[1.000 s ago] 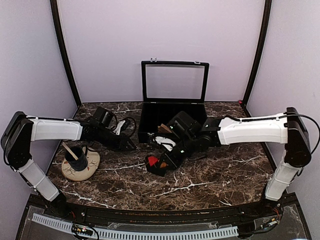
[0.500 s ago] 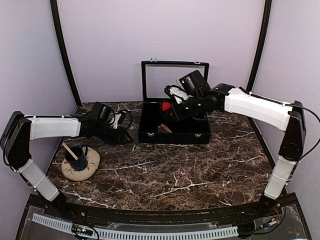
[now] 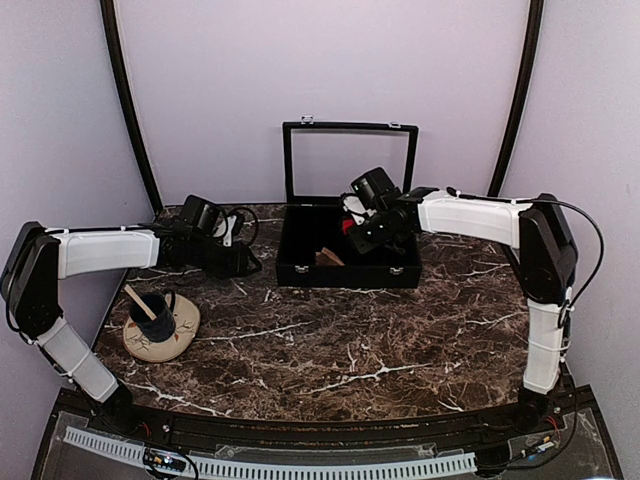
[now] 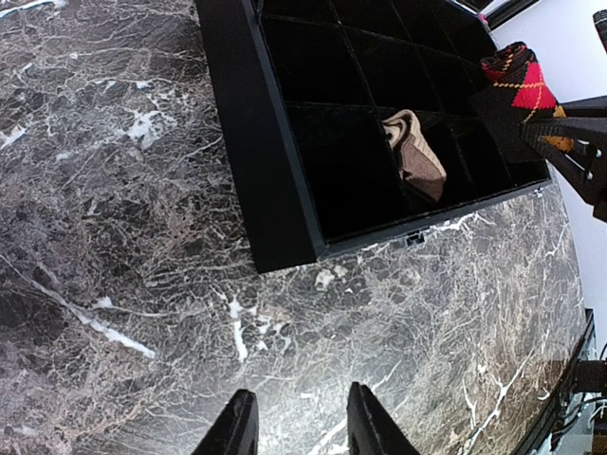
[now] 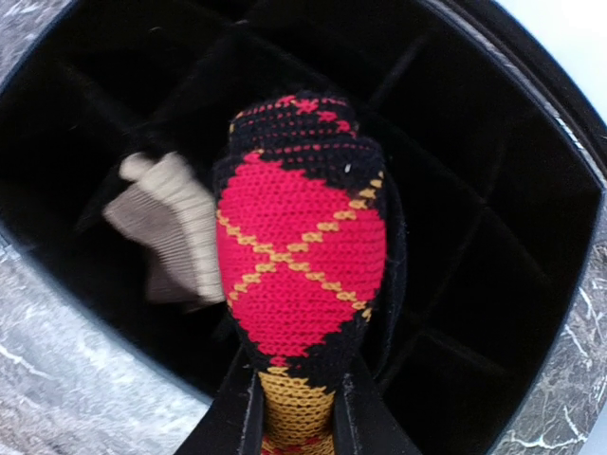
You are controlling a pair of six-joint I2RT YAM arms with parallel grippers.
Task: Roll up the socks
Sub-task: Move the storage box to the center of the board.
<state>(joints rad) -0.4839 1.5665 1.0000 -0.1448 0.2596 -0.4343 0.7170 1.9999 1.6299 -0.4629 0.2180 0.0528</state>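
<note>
One argyle sock (image 5: 299, 256), rolled, in red, black and yellow, is clamped in the right jaws, which pinch its yellow end from both sides. It hangs over the divided compartments of the open black box (image 4: 275, 171); whether it touches the dividers cannot be told. A tan sock (image 4: 417, 152), ribbed and crumpled, lies in a compartment by the box's front wall. The glazed lid (image 3: 349, 128) stands upright at the back. The left jaws are apart with nothing between them, low over the marbled worktop (image 3: 380, 340), left of the box. Near the worktop's left edge a dark mug (image 3: 152, 315) holding a stick stands on a pale saucer (image 3: 180, 335).
</note>
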